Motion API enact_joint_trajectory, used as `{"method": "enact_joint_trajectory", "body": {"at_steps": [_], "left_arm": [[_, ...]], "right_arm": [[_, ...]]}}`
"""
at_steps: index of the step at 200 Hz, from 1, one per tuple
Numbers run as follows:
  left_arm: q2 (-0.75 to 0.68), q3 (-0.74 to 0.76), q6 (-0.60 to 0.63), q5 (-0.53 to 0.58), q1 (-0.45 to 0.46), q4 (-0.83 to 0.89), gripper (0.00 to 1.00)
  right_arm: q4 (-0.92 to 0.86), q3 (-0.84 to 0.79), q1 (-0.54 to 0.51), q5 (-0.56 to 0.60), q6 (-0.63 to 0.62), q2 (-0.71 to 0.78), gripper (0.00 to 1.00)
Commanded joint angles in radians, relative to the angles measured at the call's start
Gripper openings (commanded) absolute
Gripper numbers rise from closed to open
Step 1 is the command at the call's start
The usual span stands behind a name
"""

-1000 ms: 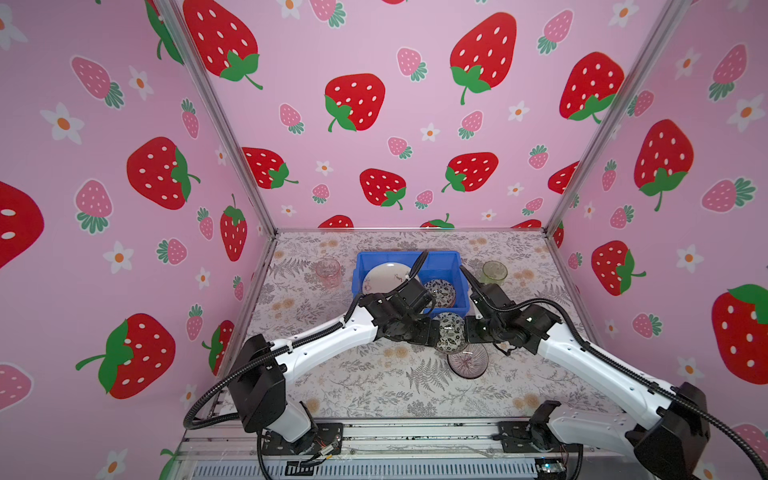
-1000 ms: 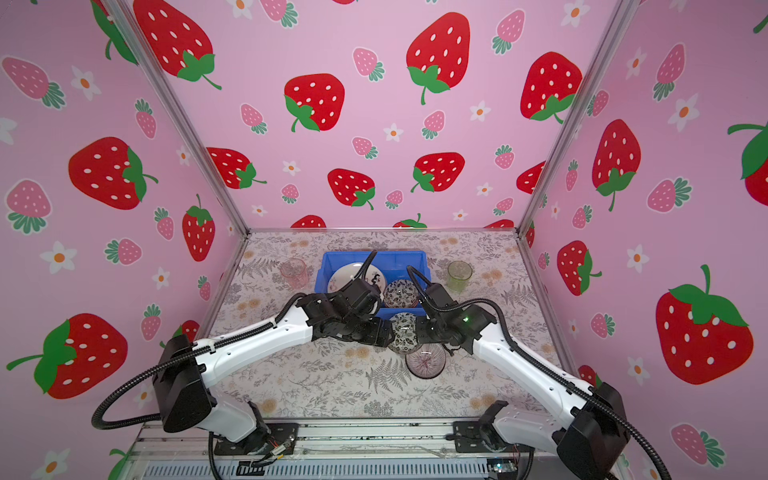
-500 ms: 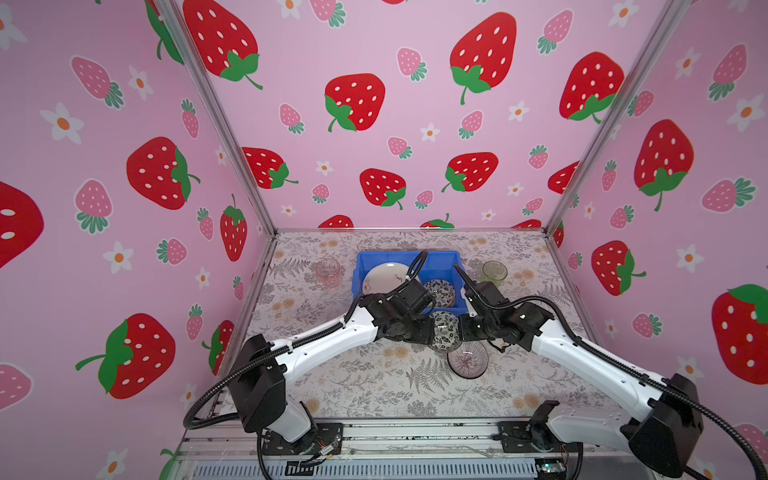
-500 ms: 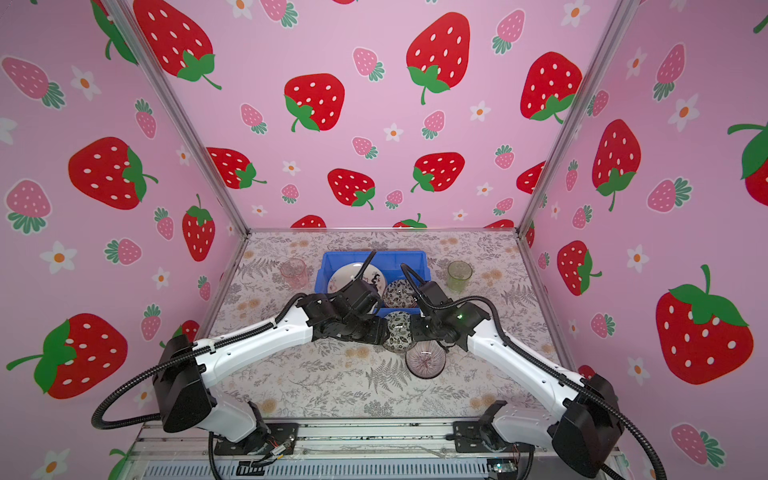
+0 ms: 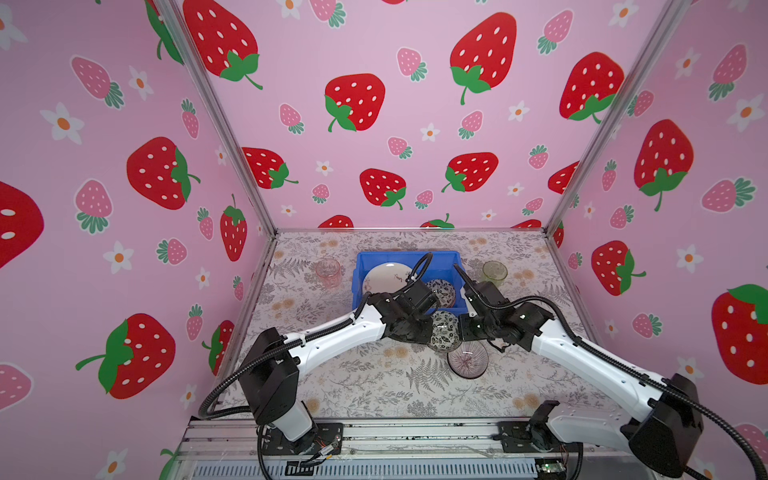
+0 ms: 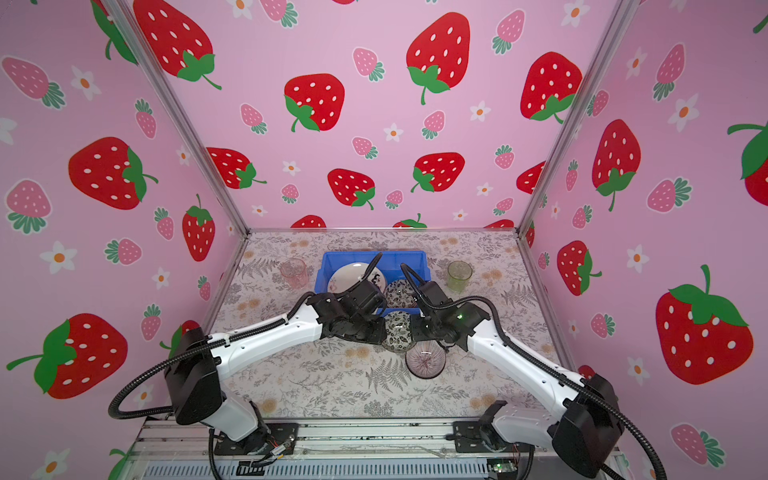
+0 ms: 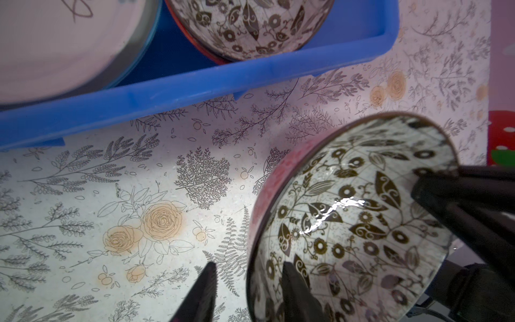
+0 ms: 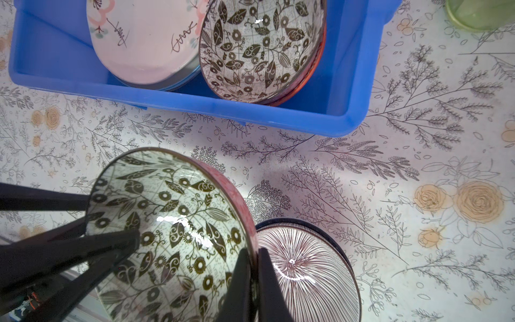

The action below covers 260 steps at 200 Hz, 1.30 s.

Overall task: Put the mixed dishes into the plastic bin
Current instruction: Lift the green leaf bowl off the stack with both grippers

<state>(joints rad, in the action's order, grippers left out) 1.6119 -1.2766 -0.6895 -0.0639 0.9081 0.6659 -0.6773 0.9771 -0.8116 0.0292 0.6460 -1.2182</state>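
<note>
The right tool (image 8: 254, 252) is pressed tight on the rim of the leaf bowl (image 8: 172, 223). One finger is inside the bowl and one is outside, so it is pinching the bowl. The left tool (image 7: 248, 264) is partly spread over the other side of the same rim. One of its fingers (image 7: 292, 290) sits inside the bowl, and the other stands outside with a gap between it and the bowl's wall. The leaf bowl is white inside with black leaves and little round flowers, and pinkish red outside. It is tipped up on its side between the two tools. It hangs above the flowery worktop (image 5: 374, 382), just in front of the blue bin (image 5: 365, 259) and outside it. A purple striped bowl (image 5: 467, 359) stands upright on the worktop, right beside the leaf bowl and partly under it, but I cannot tell if they touch. Inside the blue bin lie a cream plate (image 5: 384, 276) with pink flowers and a second leaf bowl (image 5: 441, 291) with an orange-red outside, side by side. A pink cup (image 5: 328, 272) stands on the worktop to the left of the bin. A green cup (image 5: 494, 272) stands to the right of it.
</note>
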Motion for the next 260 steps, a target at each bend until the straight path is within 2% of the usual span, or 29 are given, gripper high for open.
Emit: {"method": "enact_joint_trajectory", "body": {"at_steps": [1,40,86,89,96,160,200,260], "left_arm": [[0.001,-0.046,-0.006,0.018,0.006,0.027,0.34],[0.008,-0.046,-0.008,0.015,0.004,0.026,0.18],[0.002,-0.026,-0.014,-0.012,0.006,-0.007,0.07],[0.001,-0.022,-0.014,-0.015,0.005,-0.012,0.03],[-0.004,-0.016,-0.019,-0.020,0.006,-0.023,0.00],[-0.038,0.009,-0.051,-0.002,0.006,-0.081,0.00],[-0.063,0.034,-0.087,0.029,0.005,-0.118,0.00],[-0.060,0.044,-0.075,0.034,0.004,-0.125,0.00]], "right_arm": [[0.015,0.020,-0.007,0.009,-0.011,0.018,0.00],[0.015,0.034,-0.007,0.005,-0.015,0.013,0.00],[0.030,0.037,-0.007,-0.011,-0.022,0.009,0.02],[0.032,0.038,-0.008,-0.012,-0.023,0.008,0.02],[0.034,0.038,-0.008,-0.012,-0.023,0.005,0.03],[0.047,0.066,-0.007,-0.051,-0.054,-0.047,0.05],[0.053,0.061,-0.007,-0.059,-0.033,-0.050,0.05],[0.106,0.067,-0.007,-0.088,-0.014,-0.047,0.08]]}}
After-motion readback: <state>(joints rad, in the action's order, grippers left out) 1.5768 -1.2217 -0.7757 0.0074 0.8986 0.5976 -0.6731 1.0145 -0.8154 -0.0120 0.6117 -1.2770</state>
